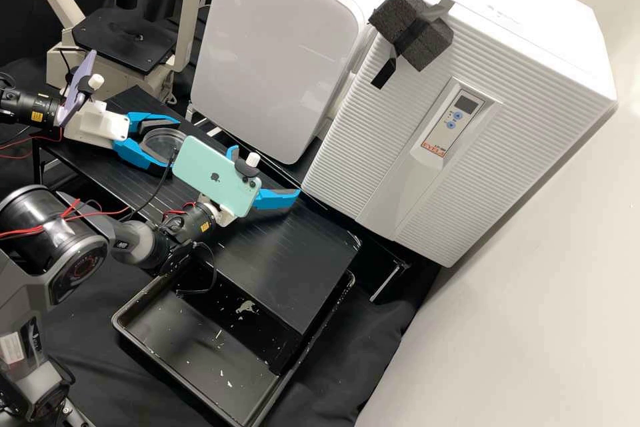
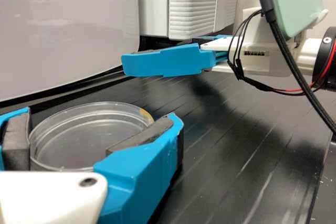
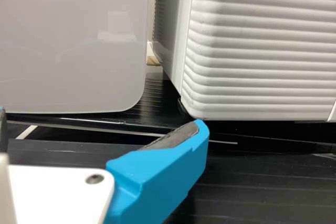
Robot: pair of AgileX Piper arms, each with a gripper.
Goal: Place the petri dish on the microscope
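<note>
Black cloth (image 1: 30, 20) backs the far corner, w/ a microscope (image 1: 190, 7) standing there, its flat dark stage (image 1: 123, 43) bare on top. Next to it, past the bench (image 1: 287, 247), sit 2 big white units: a smooth-fronted box (image 1: 273, 47), then a ribbed cabinet (image 1: 507, 73) w/ a control panel (image 1: 459, 121) & a dark foam block (image 1: 413, 27) at its top edge. Petri dish (image 2: 79, 135) is clear, round, over the bench & off the microscope; can't tell if its base touches the bench. L gripper (image 1: 172, 145) is clamped on it, one blue finger each side, dark pads against the rim. R gripper (image 1: 267, 170) is empty, fingers well apart, over the bench nr the 2 white units. Each arm carries a phone: purple phone (image 1: 79, 83) on the L, green phone (image 1: 213, 177) on the R. Black tray (image 1: 160, 320) lies below the bench's edge, w/ pale flecks inside.
</note>
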